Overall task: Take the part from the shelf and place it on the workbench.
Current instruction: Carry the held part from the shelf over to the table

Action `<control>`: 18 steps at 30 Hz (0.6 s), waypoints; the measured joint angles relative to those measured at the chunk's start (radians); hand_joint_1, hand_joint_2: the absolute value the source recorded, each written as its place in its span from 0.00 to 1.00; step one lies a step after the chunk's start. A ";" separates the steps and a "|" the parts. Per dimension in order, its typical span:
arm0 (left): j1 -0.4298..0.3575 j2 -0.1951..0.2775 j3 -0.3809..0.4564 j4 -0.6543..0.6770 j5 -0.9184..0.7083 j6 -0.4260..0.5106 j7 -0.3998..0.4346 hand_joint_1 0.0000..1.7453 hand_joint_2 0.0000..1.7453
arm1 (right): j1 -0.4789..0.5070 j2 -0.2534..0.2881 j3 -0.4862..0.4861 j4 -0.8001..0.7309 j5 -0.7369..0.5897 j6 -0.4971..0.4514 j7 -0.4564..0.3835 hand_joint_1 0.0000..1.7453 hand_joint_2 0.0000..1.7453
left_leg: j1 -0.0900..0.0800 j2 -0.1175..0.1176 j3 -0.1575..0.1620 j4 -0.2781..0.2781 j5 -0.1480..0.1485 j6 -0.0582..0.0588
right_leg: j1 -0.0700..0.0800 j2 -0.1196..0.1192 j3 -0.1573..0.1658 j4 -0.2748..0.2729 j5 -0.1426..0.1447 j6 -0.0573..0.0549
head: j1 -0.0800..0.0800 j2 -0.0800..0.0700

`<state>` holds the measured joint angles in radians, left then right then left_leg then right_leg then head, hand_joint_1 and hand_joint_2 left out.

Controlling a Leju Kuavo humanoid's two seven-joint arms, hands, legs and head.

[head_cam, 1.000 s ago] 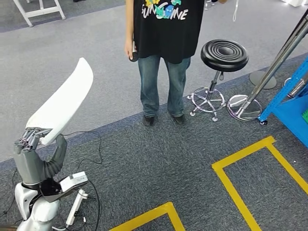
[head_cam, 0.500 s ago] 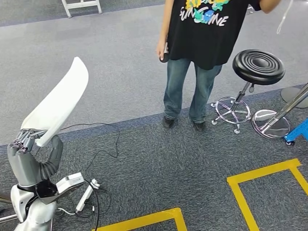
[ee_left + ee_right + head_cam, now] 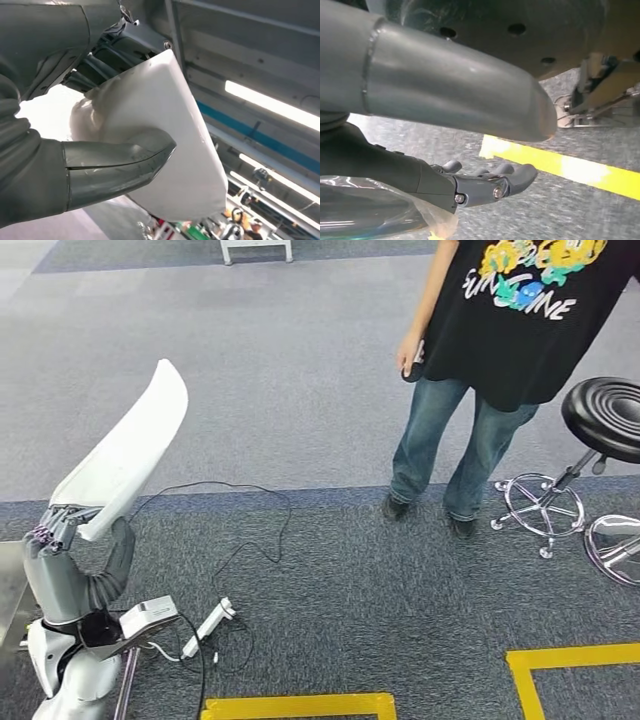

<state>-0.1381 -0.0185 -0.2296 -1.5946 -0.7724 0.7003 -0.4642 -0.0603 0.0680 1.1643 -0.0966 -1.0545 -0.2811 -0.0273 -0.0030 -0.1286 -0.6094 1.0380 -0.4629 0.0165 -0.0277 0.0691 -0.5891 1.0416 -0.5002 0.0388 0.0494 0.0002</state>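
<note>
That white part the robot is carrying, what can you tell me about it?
The part is a long, smooth white panel, gently curved, plastic-looking, with a rounded far end. The left hand grips its lower end, thumb pressed on one face and the darker fingers on the other. It slants up and away from the hand, held clear of the carpet, and nothing else touches it.
</note>
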 joint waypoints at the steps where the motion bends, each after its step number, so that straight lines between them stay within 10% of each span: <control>1: 0.001 0.001 0.000 0.000 0.000 0.000 0.000 1.00 1.00 | 0.000 0.000 0.000 0.000 0.000 0.000 0.000 0.00 0.00 | 0.000 0.002 -0.001 0.002 -0.001 -0.004 | 0.000 -0.012 0.002 -0.002 0.000 -0.006 | 0.000 0.000; 5: -0.006 0.004 -0.001 0.002 0.003 0.000 0.004 1.00 1.00 | 0.002 -0.001 0.000 0.000 0.000 0.001 0.000 0.00 0.00 | 0.000 0.097 -0.074 0.159 -0.080 -0.022 | 0.005 -0.065 0.018 -0.009 -0.006 -0.029 | -0.014 0.000; 8: -0.004 0.005 -0.002 0.007 0.004 0.000 0.004 1.00 1.00 | 0.004 -0.002 0.000 0.000 0.000 0.001 0.000 0.00 0.00 | 0.004 0.115 -0.137 0.276 -0.107 -0.023 | 0.012 -0.108 0.026 -0.009 -0.016 -0.033 | -0.014 0.000; 11: -0.005 0.007 -0.002 0.008 0.005 0.000 0.004 1.00 1.00 | 0.003 -0.002 0.000 0.000 0.000 0.001 0.000 0.00 0.00 | -0.006 0.151 -0.060 0.120 -0.014 -0.006 | 0.017 -0.145 0.044 -0.010 -0.029 -0.032 | -0.014 0.000; 14: -0.010 0.007 -0.003 0.008 0.005 0.000 0.003 1.00 1.00 | 0.001 -0.002 0.000 0.000 0.000 0.002 0.000 0.00 0.00 | -0.028 0.204 -0.008 0.010 0.005 0.013 | 0.022 -0.177 0.053 -0.013 -0.040 -0.020 | -0.014 0.000; 16: -0.009 0.007 -0.003 0.008 0.005 0.000 0.000 1.00 1.00 | -0.003 -0.002 0.000 0.000 0.000 0.003 0.000 0.00 0.00 | -0.028 0.182 -0.003 -0.005 0.006 0.020 | 0.022 -0.197 0.059 -0.017 -0.047 -0.009 | -0.014 0.000; 18: -0.011 0.006 -0.003 0.008 0.005 0.000 -0.001 1.00 1.00 | -0.007 -0.002 0.000 0.000 0.000 0.004 0.000 0.00 0.00 | -0.020 0.158 0.010 -0.021 0.010 0.029 | 0.020 -0.160 0.051 0.010 -0.067 0.000 | -0.011 0.000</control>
<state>-0.1488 -0.0121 -0.2322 -1.5867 -0.7675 0.7008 -0.4656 -0.0671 0.0656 1.1646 -0.0969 -1.0549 -0.2773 -0.0268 -0.0234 0.0295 -0.5996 1.0172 -0.4527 0.0459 -0.0081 -0.0909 -0.5381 1.0520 -0.5677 0.0388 0.0383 -0.0001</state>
